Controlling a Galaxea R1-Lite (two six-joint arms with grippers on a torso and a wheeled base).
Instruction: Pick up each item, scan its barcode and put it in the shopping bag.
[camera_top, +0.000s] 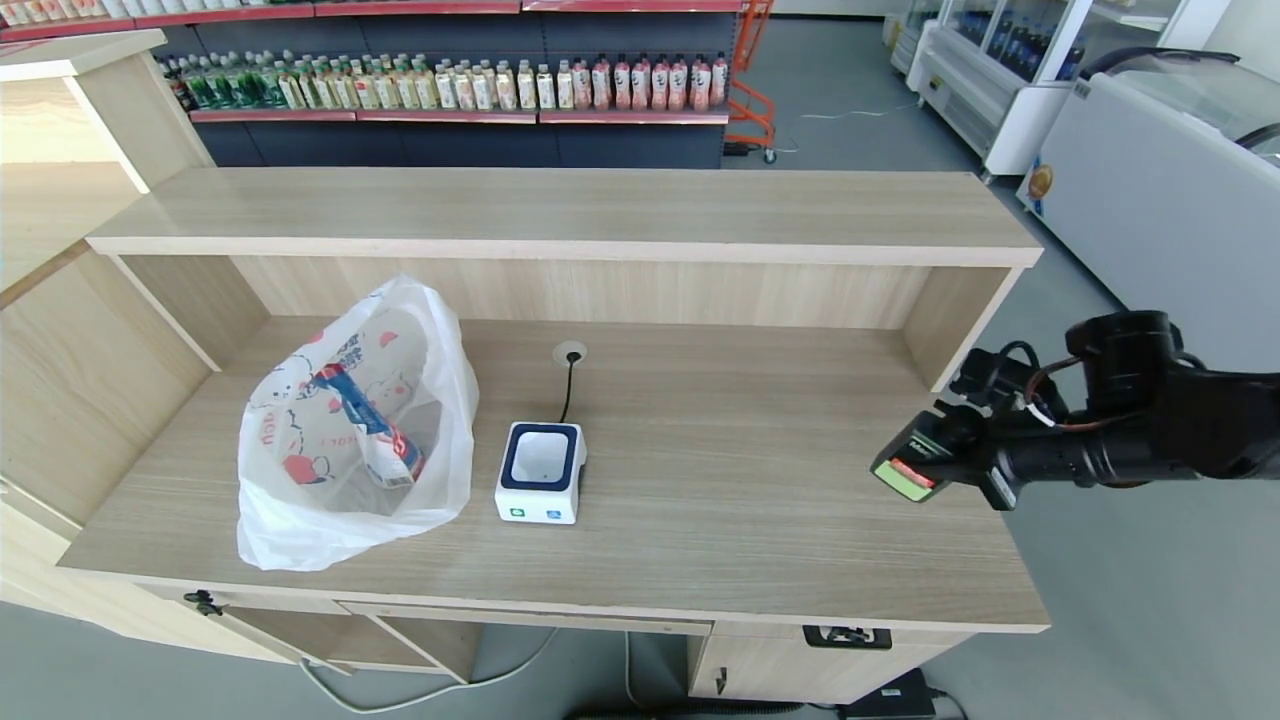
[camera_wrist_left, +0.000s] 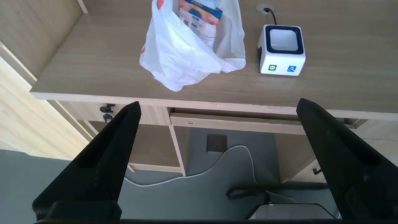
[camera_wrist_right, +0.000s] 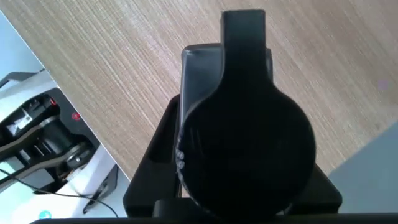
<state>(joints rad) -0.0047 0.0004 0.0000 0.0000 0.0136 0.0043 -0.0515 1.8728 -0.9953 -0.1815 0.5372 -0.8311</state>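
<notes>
R tool (camera_top: 928, 462) hangs over the table's (camera_top: 760, 500) right edge, clenched on a small dark pack (camera_top: 903, 476) w/ green-and-red end, held off the surface and well apart from the scanner (camera_top: 541, 472). Scanner sits mid-table, window up, cable running to the back. Just beside it on the left, the white shopping bag (camera_top: 290, 530) lies open w/ a blue-white carton (camera_top: 370, 430) inside, tilted. L tool (camera_wrist_left: 219, 104) is released, fingers wide apart, high in front of the table edge.

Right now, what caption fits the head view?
Shopping bag holding a carton stands beside the scanner on the wooden counter.
</notes>
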